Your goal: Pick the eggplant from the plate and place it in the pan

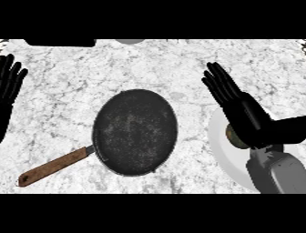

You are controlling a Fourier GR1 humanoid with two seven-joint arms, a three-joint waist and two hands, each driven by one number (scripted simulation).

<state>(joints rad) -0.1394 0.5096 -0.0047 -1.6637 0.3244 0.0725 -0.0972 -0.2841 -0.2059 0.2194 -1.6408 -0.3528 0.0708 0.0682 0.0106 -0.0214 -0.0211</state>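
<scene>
The left hand rests open at the left edge, the dark pan (wooden handle toward lower left) lies mid-counter, and the right hand, fingers straight, hovers over the white plate, mostly hiding the eggplant.

Black left hand and right hand; long fingers; grey forearms.

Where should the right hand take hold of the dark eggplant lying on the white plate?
Around its mid-body, from above. The dark eggplant lies flat on the white plate, its greenish stem end toward the pan; the open right hand already covers part of it.
</scene>
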